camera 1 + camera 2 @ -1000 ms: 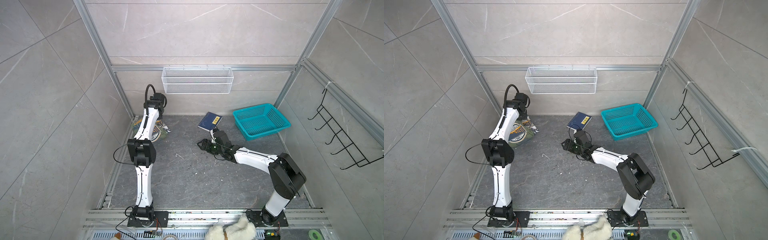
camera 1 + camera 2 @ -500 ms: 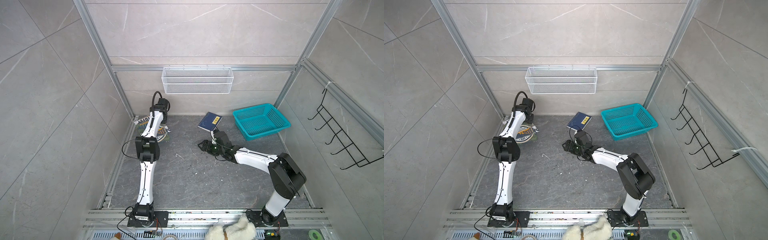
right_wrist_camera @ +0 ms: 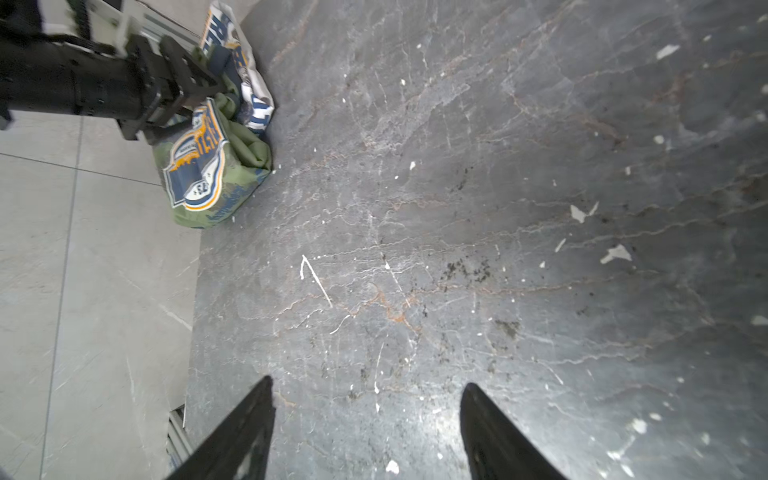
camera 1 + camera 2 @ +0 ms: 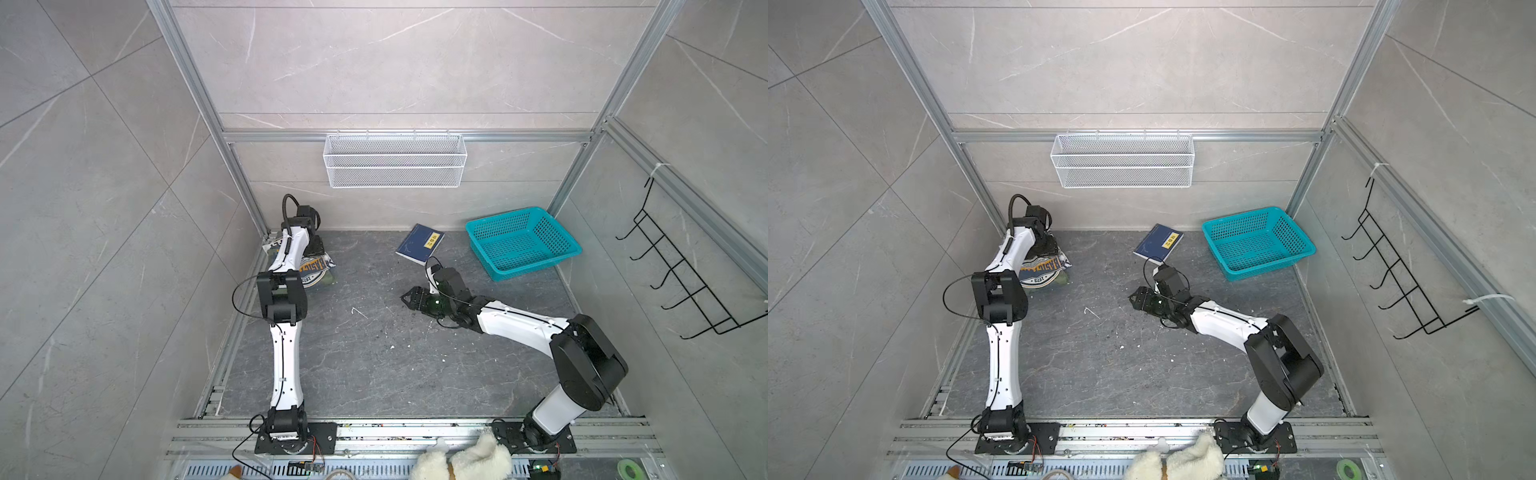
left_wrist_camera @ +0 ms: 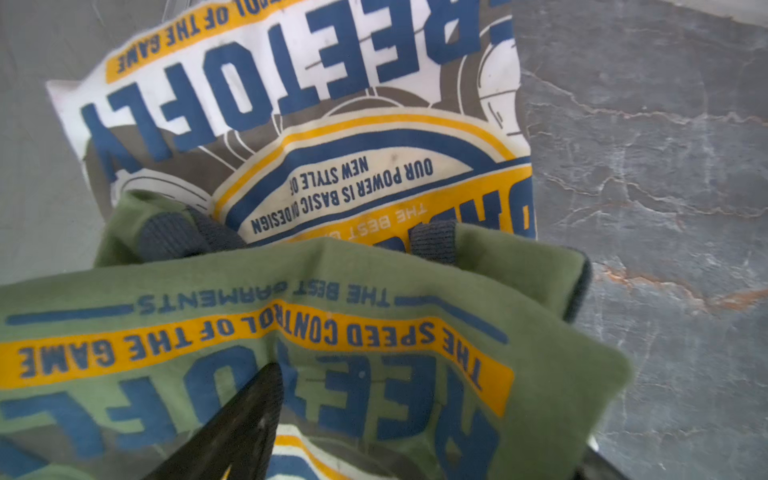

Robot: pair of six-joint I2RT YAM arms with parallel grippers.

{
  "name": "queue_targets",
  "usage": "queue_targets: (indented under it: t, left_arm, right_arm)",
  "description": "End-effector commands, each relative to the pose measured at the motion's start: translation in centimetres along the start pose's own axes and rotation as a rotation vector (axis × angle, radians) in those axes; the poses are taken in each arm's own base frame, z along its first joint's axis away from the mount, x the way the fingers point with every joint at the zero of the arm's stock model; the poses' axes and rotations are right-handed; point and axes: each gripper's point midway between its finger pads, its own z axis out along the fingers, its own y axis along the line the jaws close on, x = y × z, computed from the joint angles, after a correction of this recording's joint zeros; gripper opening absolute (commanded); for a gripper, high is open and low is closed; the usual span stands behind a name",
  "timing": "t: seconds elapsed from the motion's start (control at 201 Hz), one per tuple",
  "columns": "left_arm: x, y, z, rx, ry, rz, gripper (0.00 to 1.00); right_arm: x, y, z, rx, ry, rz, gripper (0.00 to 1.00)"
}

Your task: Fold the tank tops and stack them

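A: Status of fold and stack?
B: Olive tank top (image 5: 374,332) lies folded on white tank top (image 5: 332,104), directly beneath released left claw (image 4: 313,249). Right claw (image 3: 365,386): spread, empty, well apart. Remaining, apparently: straighten stack.

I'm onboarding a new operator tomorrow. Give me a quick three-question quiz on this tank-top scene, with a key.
1. True or false: the olive green tank top lies partly over the white tank top.
2. Pick one. The right gripper is: A) shut on a tank top; B) open above bare tabletop; C) open inside a bin.
3. Fill in: the basket beside the navy book is coloured ____.

Key: 1 true; 2 B; 3 teal.
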Motion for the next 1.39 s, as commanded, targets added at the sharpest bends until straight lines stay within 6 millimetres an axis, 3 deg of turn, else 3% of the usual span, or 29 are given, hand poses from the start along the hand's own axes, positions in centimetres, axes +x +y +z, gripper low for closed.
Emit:
queue_targets:
  t: [0.0, 0.164, 0.184, 0.318, 0.398, 0.592, 0.662, 0.727, 0.851, 0.931, 1.015, 1.1, 1.269, 1.388]
  left_arm:
    - [3.9, -1.3, 0.6, 0.044, 0.133, -0.001, 0.78]
    - [7.7, -2.6, -1.8, 0.036, 0.164, 0.017, 0.78]
    - [7.6, -2.7, -3.2, 0.047, 0.144, 0.011, 0.78]
    - [10.7, -4.0, -6.0, 0.063, 0.139, -0.02, 0.78]
    - [13.0, -6.0, -8.0, 0.094, 0.131, -0.024, 0.78]
    - [19.1, -11.1, -10.8, 0.203, 0.141, -0.016, 0.78]
    - [19.7, -12.1, -12.7, 0.244, 0.117, -0.003, 0.79]
    - [18.9, -11.7, -15.1, 0.267, 0.071, -0.017, 0.81]
    - [16.1, -9.3, -20.1, 0.319, -0.071, -0.052, 0.91]
    - [14.8, -6.8, -22.1, 0.338, -0.134, -0.101, 0.98]
    - [14.3, -4.1, -22.0, 0.351, -0.149, -0.168, 1.0]
    - [14.4, -1.7, -19.8, 0.342, -0.12, -0.223, 1.0]
    - [15.0, -1.2, -15.0, 0.429, -0.051, -0.262, 0.99]
    - [15.2, -1.7, -13.3, 0.458, -0.031, -0.261, 0.95]
  right_arm:
    - [0.4, -1.0, -1.0, 0.039, 0.002, -0.024, 0.72]
    - [0.2, -1.0, -1.0, 0.043, -0.005, -0.027, 0.72]
    - [0.2, -0.9, -1.0, 0.041, -0.005, -0.03, 0.72]
    - [-0.1, -0.9, -0.6, 0.054, -0.004, -0.042, 0.72]
    - [-0.2, -1.0, -0.3, 0.059, -0.002, -0.043, 0.72]
    - [-0.2, -0.8, 1.2, 0.055, 0.023, -0.034, 0.72]
    - [-0.1, -0.4, 2.1, 0.035, 0.033, -0.03, 0.72]
    - [0.0, 0.3, 3.1, 0.018, 0.044, -0.039, 0.72]
    - [0.5, 2.9, 5.3, -0.034, 0.069, -0.068, 0.71]
    - [1.0, 4.4, 6.7, -0.057, 0.079, -0.079, 0.71]
    - [1.7, 5.6, 8.1, -0.065, 0.09, -0.088, 0.71]
    - [2.3, 6.1, 9.5, -0.062, 0.105, -0.083, 0.71]
    - [3.3, 6.7, 12.0, -0.068, 0.141, -0.07, 0.71]
    - [3.5, 6.7, 13.4, -0.046, 0.157, -0.068, 0.69]
